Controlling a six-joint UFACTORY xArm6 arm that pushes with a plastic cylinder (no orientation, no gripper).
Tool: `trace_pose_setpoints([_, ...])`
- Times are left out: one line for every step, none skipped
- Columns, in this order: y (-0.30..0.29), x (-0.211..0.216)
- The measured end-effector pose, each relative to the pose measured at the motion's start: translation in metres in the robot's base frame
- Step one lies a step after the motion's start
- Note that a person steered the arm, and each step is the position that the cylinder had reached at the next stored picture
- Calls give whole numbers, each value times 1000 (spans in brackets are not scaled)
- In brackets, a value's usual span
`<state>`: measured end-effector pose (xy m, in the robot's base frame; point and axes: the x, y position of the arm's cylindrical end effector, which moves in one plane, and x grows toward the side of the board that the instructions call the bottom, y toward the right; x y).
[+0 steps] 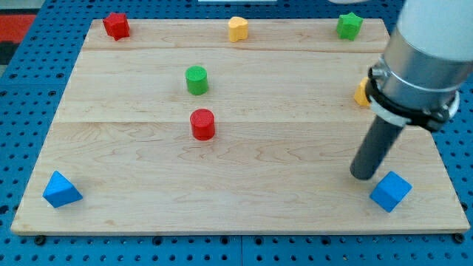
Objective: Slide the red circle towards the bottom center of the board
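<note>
And there sat the red circle (202,124), a little left of centre on the wooden board (244,199), standing upright and well clear of everything but its neighbour. Just above it, slightly toward the frame's top, stood the green circle (196,80), the two apart and not touching.

My tip (363,176) was way over in the lower right of the frame, resting on the board just beside the blue cube (390,191), at its upper left. Whether it actually touched that cube, I could not tell. The rod carried nothing and grasped nothing; it was a bare pusher, well apart from the red circle.

Along the top edge: a red star-like block (116,26) in the upper left, a yellow block (237,29) at top centre, a green star-like block (349,25) in the upper right. An orange-yellow block (361,94) peeked out at the right, mostly hidden behind the arm. Down in the lower left corner lay a blue triangle (60,190).
</note>
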<state>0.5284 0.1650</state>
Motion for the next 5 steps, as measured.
trace_pose_setpoints([-38, -59])
trace_pose_setpoints([-111, -102])
trace_pose_setpoints([-190, -112])
trace_pose_setpoints([-230, -111])
trace_pose_setpoints([-228, -104])
